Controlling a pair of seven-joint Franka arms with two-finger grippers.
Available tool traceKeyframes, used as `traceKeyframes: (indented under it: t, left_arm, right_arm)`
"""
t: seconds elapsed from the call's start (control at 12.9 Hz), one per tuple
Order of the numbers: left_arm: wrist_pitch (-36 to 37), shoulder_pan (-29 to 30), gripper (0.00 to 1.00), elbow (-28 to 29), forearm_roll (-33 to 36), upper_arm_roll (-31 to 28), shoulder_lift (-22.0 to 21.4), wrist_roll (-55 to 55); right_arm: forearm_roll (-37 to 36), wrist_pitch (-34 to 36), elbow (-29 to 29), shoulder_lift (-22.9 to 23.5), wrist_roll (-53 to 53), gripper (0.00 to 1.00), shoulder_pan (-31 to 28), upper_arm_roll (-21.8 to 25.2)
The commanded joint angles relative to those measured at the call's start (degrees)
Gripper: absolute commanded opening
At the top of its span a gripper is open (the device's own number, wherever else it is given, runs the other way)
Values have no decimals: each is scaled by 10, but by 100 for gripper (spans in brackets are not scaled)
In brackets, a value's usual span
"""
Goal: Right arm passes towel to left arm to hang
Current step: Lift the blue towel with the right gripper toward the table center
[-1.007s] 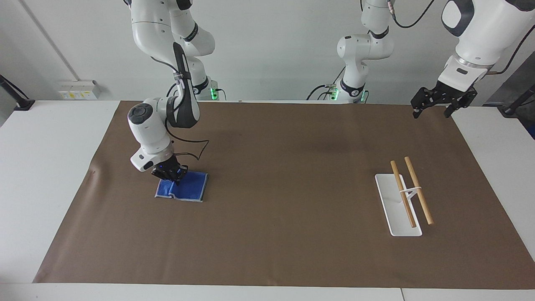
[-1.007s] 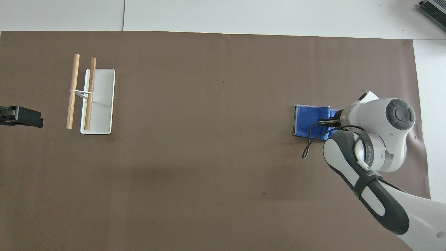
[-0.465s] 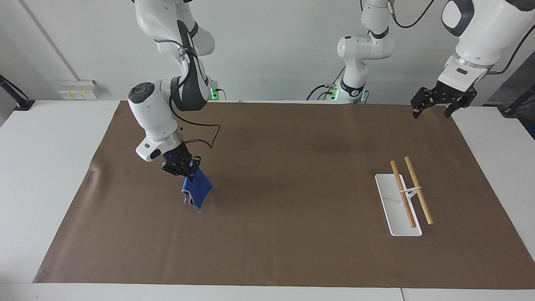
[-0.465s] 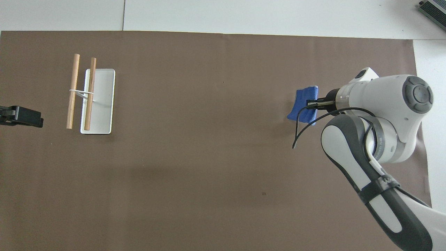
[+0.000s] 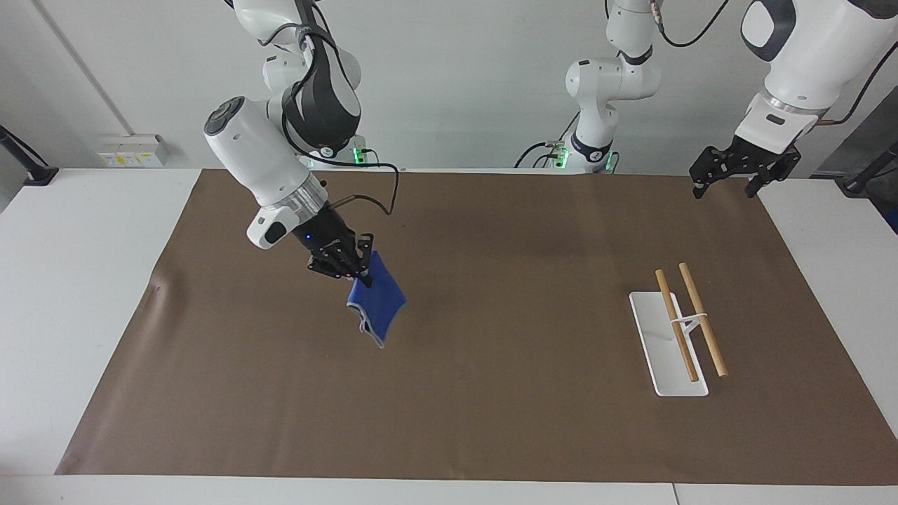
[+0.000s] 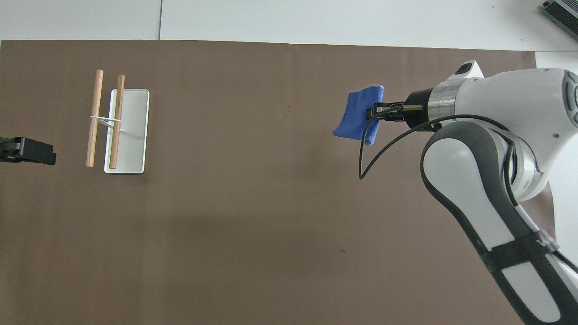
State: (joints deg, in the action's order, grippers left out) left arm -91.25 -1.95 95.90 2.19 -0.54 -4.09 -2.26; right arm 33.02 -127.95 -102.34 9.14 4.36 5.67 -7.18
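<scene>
Since a second ago: towel goes from lying flat on the brown mat, toward the right arm's end of the table, to hanging clear of it. Right gripper rises and swings toward the table's middle, pinched shut on the cloth's upper edge; cloth droops below the fingers in a loose fold. Judgement: pick-up is done, carry toward the hand-over has begun, pass and hanging remain.

Left gripper waits, unchanged, jaws spread and empty, raised over the mat's edge at the left arm's end. Rack, a white base carrying two wooden rods, sits unmoved between the waiting gripper and the table's middle, well apart from the towel.

View notes: facing view shows a gap between towel and mat, so the cloth is airborne. Overhead view cannot give that height, but shows the grip sits on the towel's edge and shows only the tip of the left gripper.
</scene>
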Motion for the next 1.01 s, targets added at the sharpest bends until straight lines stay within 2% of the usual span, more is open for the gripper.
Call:
traceKeyframes:
  t: [0.0, 0.39, 0.54, 0.77, 0.93]
  left_arm:
    - [4, -3, 100, 15, 7, -3, -15, 2]
    - [6, -4, 100, 15, 7, -2, -15, 0]
    - [12, -12, 100, 15, 7, -1, -16, -2]
    - [4, -15, 100, 16, 5, 6, -15, -25]
    - [-17, -14, 100, 20, -51, 13, -16, 0]
  right_arm:
    - [105, 9, 33, 9, 13, 0, -7, -34]
    - [245, 0, 29, 3, 30, 0, -7, -93]
    - [304, -10, 23, 2, 72, 0, 0, -98]
    - [454, -14, 1, -1, 165, 0, 14, -98]
    - [515, -27, -15, -5, 212, 0, 27, -99]
